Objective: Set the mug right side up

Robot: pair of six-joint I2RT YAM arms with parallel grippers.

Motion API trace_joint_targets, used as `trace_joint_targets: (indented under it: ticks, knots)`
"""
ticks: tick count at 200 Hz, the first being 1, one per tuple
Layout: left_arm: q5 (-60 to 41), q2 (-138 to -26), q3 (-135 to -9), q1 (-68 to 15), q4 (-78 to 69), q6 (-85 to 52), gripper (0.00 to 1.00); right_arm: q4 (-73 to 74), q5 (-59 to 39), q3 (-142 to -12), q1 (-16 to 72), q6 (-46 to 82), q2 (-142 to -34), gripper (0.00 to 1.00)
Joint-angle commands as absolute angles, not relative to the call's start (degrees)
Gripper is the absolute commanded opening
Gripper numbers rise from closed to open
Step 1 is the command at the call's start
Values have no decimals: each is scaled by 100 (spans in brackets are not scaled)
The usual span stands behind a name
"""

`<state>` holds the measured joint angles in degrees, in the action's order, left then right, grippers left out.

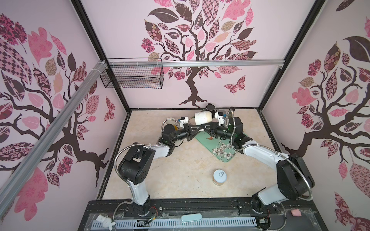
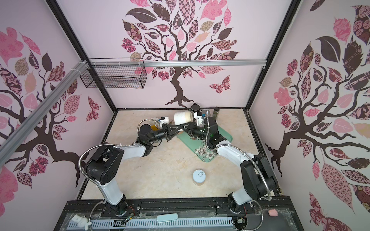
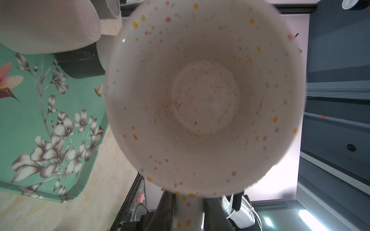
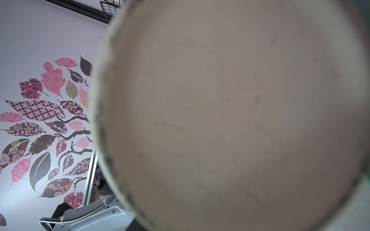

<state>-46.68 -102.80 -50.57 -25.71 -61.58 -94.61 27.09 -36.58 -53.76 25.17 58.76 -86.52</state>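
The mug (image 1: 203, 118) lies on its side near the middle of the worktop's (image 1: 180, 176) back edge, between the two arms and over the far end of the green flowered tray (image 1: 201, 140); I cannot tell whether it touches anything beneath it. Its mouth points toward the left arm, so the left wrist view looks straight into the speckled white inside (image 3: 200, 100). Its bare base fills the right wrist view (image 4: 230, 120). The left claw (image 3: 189, 210) is clamped on the mug, with a dark finger on each side of a speckled strip of it. In both top views the right claw (image 1: 204, 126) reaches in from the base side and meets the left claw (image 1: 197, 129) at the mug's front side. Its fingers are hidden, so I cannot tell whether they stand apart or together. A dark cup (image 1: 210, 108) stands just behind the mug at the back edge. A pull-tab can (image 1: 219, 176) stands well apart from it, nearer the front edge.
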Motion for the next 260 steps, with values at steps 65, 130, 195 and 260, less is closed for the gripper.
trace_joint_targets:
  ticks: [65,130,195,260]
  knots:
    - [-4642,-9205,-4167,-2610,-4859,-8347,0,808,-3080,-5755,2650,4070,-8058,46]
    - [-4293,-8212,-3794,-2624,-2828,-7289,0,442,-2767,-5533,2644,3714,-7755,47]
    - [-2063,-6604,-4203,-2770,2317,-4765,0,290,-2733,-5422,2601,3541,-7588,46]
    - [-314,-6422,-4287,-2776,3287,-4047,0,81,-2776,-5327,2566,3434,-7471,46]
